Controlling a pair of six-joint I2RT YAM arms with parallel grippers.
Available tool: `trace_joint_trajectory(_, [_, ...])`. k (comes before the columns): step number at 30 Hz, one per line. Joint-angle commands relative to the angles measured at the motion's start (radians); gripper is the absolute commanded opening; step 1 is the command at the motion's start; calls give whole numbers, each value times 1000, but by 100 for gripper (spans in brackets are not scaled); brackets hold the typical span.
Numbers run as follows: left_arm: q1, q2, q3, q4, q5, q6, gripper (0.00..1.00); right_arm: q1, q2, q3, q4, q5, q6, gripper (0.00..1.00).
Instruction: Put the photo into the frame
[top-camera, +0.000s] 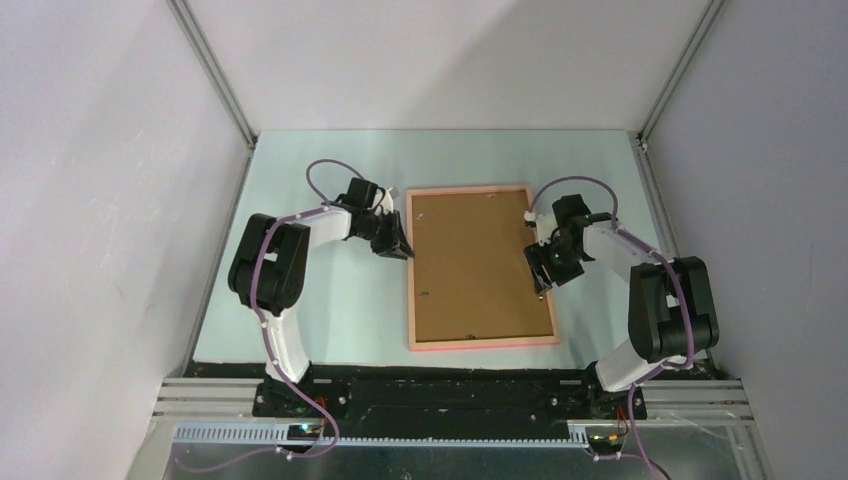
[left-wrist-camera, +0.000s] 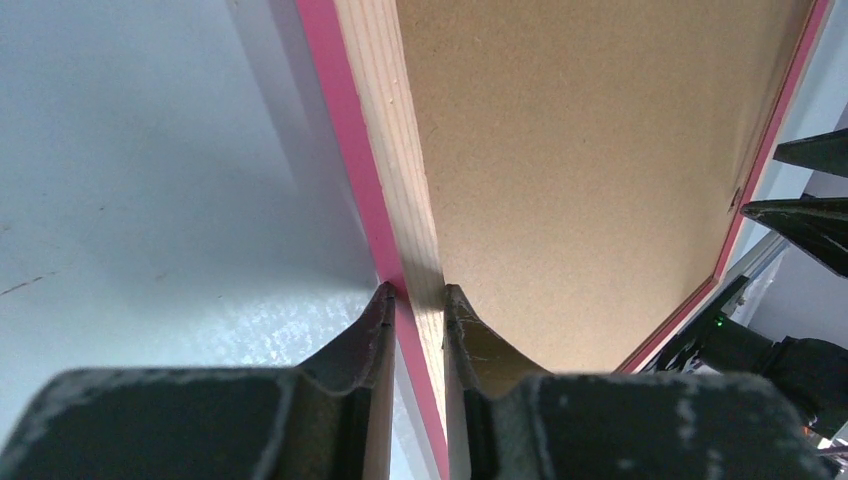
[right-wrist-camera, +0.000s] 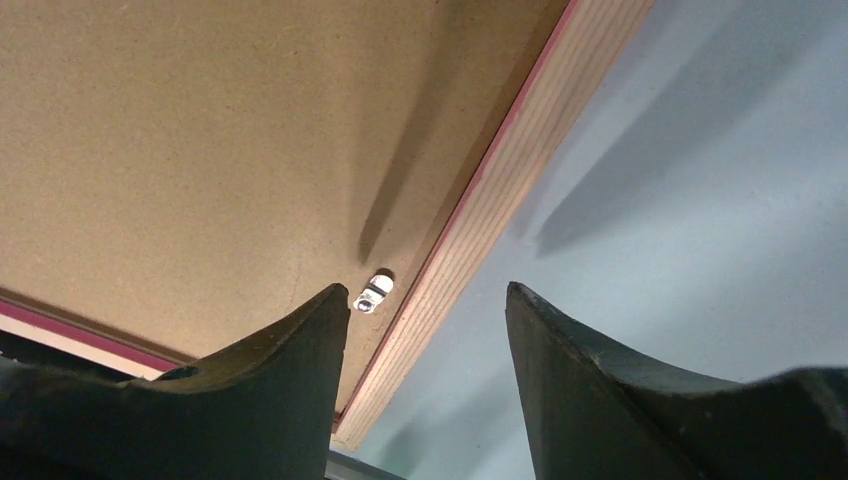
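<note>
The frame, with a salmon-pink border, lies face down in the middle of the table. The plain brown backing board fills it. The photo is not in view. My left gripper is shut on the frame's left rail; in the left wrist view its fingers pinch the wooden rail. My right gripper is open over the frame's right rail. In the right wrist view one finger is above the board, the other over the table. A small metal clip sits by the inner finger.
The pale blue mat covers the table. White enclosure walls with aluminium posts stand at the left, back and right. The mat's near edge meets a black base rail by the arm bases.
</note>
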Motion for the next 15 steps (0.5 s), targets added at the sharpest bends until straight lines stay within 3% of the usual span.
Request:
trace_joint_trajectory(1, [12, -19, 11, 30, -86, 23, 0, 13, 9, -1, 29, 44, 28, 62])
trace_joint_trajectory(15, [12, -32, 3, 33, -90, 26, 0, 47, 49, 0, 30, 65, 38, 58])
